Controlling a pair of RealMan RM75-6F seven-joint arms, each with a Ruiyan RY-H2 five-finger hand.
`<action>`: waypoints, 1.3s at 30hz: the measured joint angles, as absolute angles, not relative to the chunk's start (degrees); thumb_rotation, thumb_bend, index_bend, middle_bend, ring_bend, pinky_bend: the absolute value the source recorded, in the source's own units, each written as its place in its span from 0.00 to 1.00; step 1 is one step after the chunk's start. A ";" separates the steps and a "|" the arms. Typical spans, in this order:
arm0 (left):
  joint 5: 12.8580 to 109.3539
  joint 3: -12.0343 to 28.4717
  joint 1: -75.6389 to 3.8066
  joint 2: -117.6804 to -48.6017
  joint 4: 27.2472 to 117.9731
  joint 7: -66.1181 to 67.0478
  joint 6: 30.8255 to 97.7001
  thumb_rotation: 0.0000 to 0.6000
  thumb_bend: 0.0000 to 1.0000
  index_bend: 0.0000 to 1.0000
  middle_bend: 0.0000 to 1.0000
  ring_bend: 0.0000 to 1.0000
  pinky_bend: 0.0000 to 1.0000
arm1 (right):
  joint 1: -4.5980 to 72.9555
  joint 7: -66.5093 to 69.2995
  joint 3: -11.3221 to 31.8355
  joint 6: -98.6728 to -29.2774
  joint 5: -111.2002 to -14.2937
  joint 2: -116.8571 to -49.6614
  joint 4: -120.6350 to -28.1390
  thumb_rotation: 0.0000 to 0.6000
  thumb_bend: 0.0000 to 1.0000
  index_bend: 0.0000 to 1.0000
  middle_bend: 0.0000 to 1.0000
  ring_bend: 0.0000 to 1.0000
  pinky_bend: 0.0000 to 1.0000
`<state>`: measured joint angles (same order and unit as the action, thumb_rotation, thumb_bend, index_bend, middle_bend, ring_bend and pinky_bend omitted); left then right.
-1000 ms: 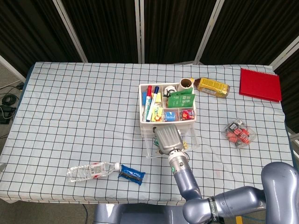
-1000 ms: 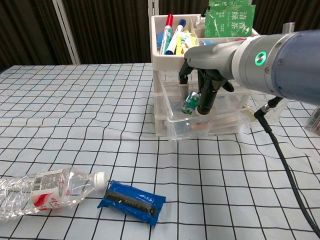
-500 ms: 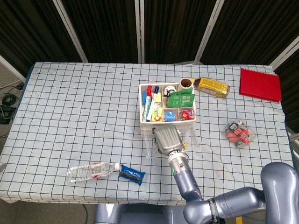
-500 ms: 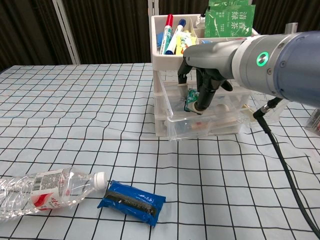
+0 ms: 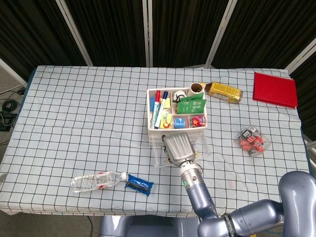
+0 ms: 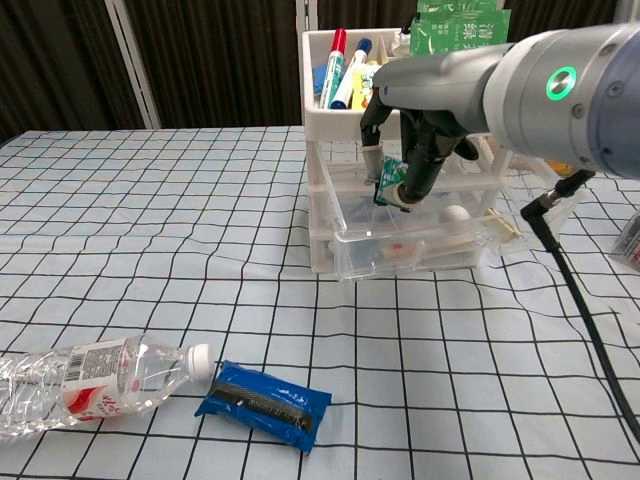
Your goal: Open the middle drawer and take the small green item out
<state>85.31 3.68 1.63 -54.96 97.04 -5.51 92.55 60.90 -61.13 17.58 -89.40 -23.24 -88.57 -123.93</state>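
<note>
Lifting the small green item [image 6: 389, 176] out of the open middle drawer [image 6: 420, 235], pinched in my right hand [image 6: 415, 130].

My fingers [image 6: 418, 175] are closed on the packet just above the clear drawer, which sticks out from the white organizer [image 5: 177, 116]; markers [image 6: 335, 65] and green tea packets [image 6: 460, 35] fill its top tray right behind my hand, and a small white ball [image 6: 455, 212] lies in the drawer. On the checked cloth [image 5: 89, 123] lie a plastic bottle [image 6: 95, 385] and a blue wrapper [image 6: 264, 403], well apart from me. A second ago the packet was down inside the drawer; now it is raised clear of the drawer floor. My left hand is out of sight.
</note>
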 measured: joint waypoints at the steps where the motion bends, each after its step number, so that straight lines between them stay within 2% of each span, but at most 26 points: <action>1: 85.31 3.68 1.62 -54.96 97.04 -5.47 92.54 1.00 0.07 0.00 0.00 0.00 0.00 | 60.84 -61.30 17.55 -89.91 -23.50 -88.25 -124.40 1.00 0.38 0.61 1.00 1.00 0.77; 13: 85.58 3.56 1.63 -55.11 97.24 -4.80 92.65 1.00 0.07 0.00 0.00 0.00 0.00 | 59.61 -62.30 18.04 -94.54 -26.25 -83.80 -130.10 1.00 0.38 0.62 1.00 1.00 0.77; 25: 85.74 3.46 1.73 -55.21 97.40 -4.34 92.84 1.00 0.07 0.00 0.00 0.00 0.00 | 57.02 -60.65 19.40 -96.23 -27.79 -77.20 -133.57 1.00 0.38 0.62 1.00 1.00 0.77; 32: 85.98 3.41 1.79 -55.25 97.48 -4.11 93.05 1.00 0.07 0.00 0.00 0.00 0.00 | 54.30 -58.26 19.89 -95.40 -27.12 -71.40 -133.73 1.00 0.38 0.62 1.00 1.00 0.77; 39: 86.74 3.22 2.05 -55.34 97.75 -3.36 93.81 1.00 0.07 0.00 0.00 0.00 0.00 | 49.02 -51.65 18.88 -91.64 -27.46 -64.29 -131.53 1.00 0.38 0.62 1.00 1.00 0.77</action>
<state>86.74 3.22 2.05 -55.34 97.75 -3.36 93.81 49.02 -51.65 18.88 -91.64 -27.46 -64.29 -131.53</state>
